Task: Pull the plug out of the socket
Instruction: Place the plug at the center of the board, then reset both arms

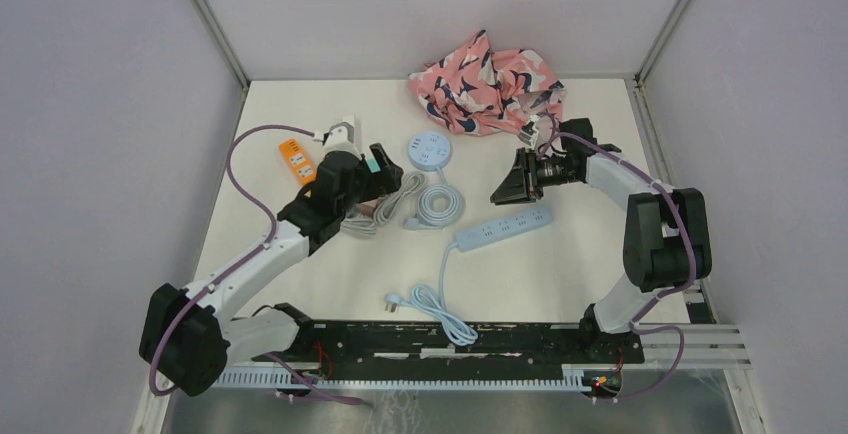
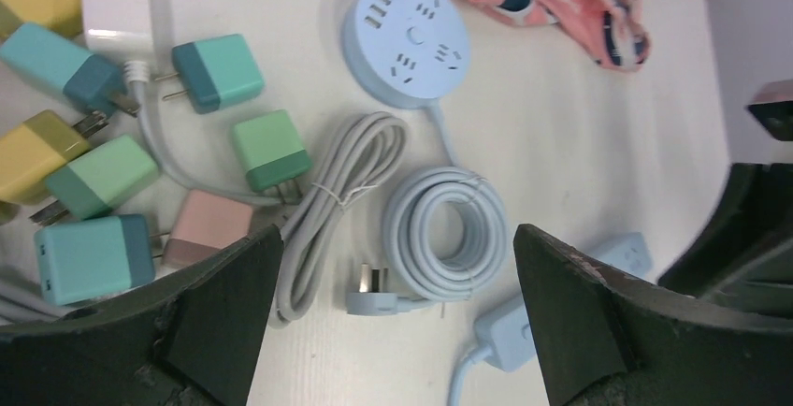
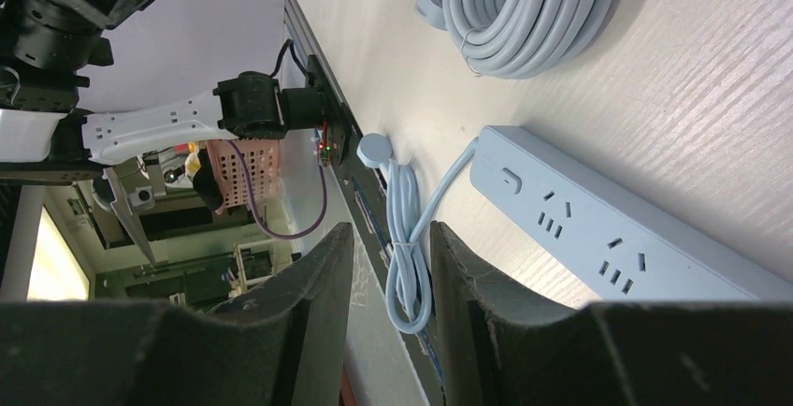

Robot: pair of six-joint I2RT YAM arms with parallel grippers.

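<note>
Well, the table (image 1: 560, 284) under me is white, with fine lines like wood grain. Pale plain walls (image 1: 100, 104) close it on three sides. At the far edge lies a crumpled pink cloth (image 1: 485, 82) with a dark and white pattern.

My left pincer (image 2: 397, 238) is spread wide and grasps nothing. It hangs above a bundle of grey cable (image 2: 327, 210), tied in the middle, and a neat coil of pale blue cable (image 2: 447, 233). This coil belongs to the round socket (image 2: 411, 36), a smooth blue disc of plastic that lies flat just beyond it. The flat blue plug (image 2: 372, 294) of the coil rests on the table beside it.

The small plugs (image 2: 215, 71) lie loose to the left of the grey bundle. They are blocky, with rounded corners, in teal, green, yellow and pink, and some show their metal prongs.

My right pincer (image 3: 393, 233) has its dark, rough jaws a narrow way apart, with nothing between them. It is just beside the long socket strip (image 3: 636, 238), a smooth blue bar.
</note>
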